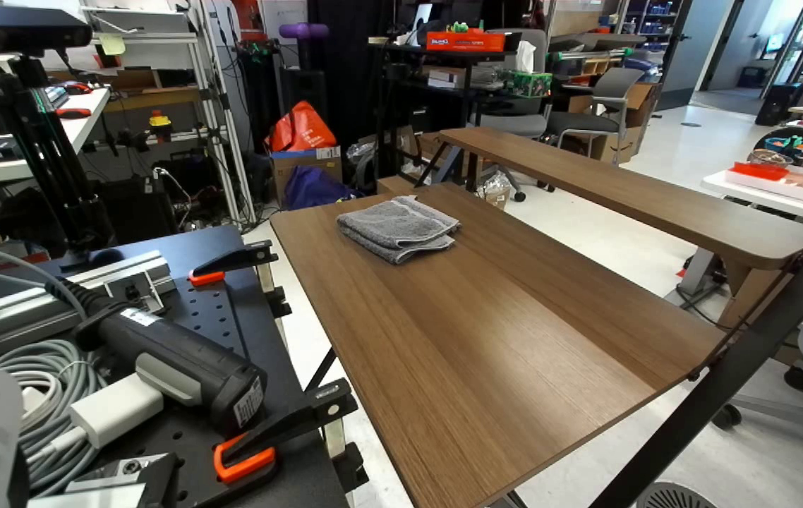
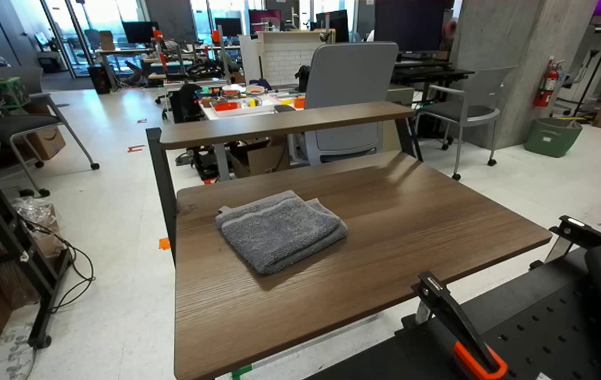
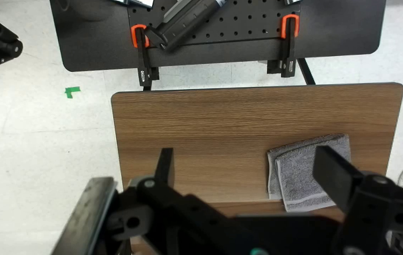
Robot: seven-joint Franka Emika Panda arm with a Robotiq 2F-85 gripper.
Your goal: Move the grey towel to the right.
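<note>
The grey towel (image 1: 399,224) lies folded and flat on the brown wooden table, towards one end of it. It also shows in an exterior view (image 2: 279,227) and in the wrist view (image 3: 300,173), where it is right of the middle. My gripper (image 3: 245,150) is wide open with nothing between its fingers. It hangs above the table, apart from the towel. In the wrist view the right finger hides part of the towel. The gripper does not show in either exterior view.
The wooden table (image 1: 458,339) has a raised shelf (image 2: 279,125) along one long side. A black workbench (image 3: 95,46) with orange-handled clamps, cables and a black tool (image 3: 191,23) stands along the opposite side, across a narrow gap. A grey chair (image 2: 353,95) stands behind the shelf.
</note>
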